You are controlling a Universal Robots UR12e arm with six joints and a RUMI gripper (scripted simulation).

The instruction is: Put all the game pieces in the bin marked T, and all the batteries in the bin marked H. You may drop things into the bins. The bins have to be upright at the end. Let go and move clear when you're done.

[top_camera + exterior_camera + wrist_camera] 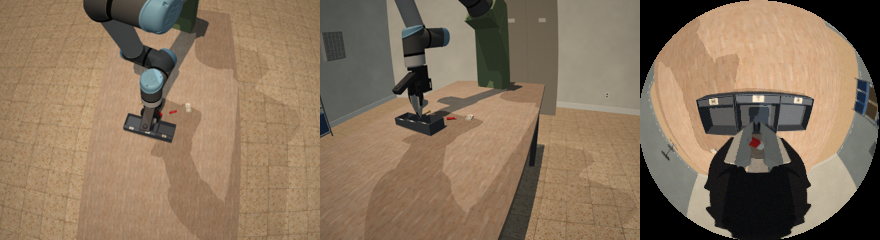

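A: Since the gripper [154, 125] [419, 117] [756, 122] is poised at the middle bin [147, 134] [415, 124] [767, 104] with its tips pressed together on nothing, which step are we on? Looks like a drop spot, lol.

B: Yeah, I'd guess between pieces: back out, open up, grab the next one. In the top view, the nearer red battery [160, 113] [435, 115] [756, 143] sits around 1 o'clock from the middle bin, partly hidden. The other red battery [173, 111] [451, 118] is further out at 2 o'clock, and the domino [188, 107] [469, 117] is beyond it, also roughly 2. All 3 are on the worktop [134, 180] [428, 180] [775, 40].

A: And the yellow thing [140, 102] [427, 112]?

B: Out at 12 o'clock, mostly behind the wrist. Probably a game piece, but can't swear to it. Go up before sideways, or you'll clip a bin wall.

A: Final count?

B: 3 joined bins, upright, 3 labels, 2 red batteries, 1 domino, 1 yellow thing. The wrist view's left label reads like H and the middle one maybe T, but they're tiny. Can't tell if the middle bin already has something in it, the fingers block it.
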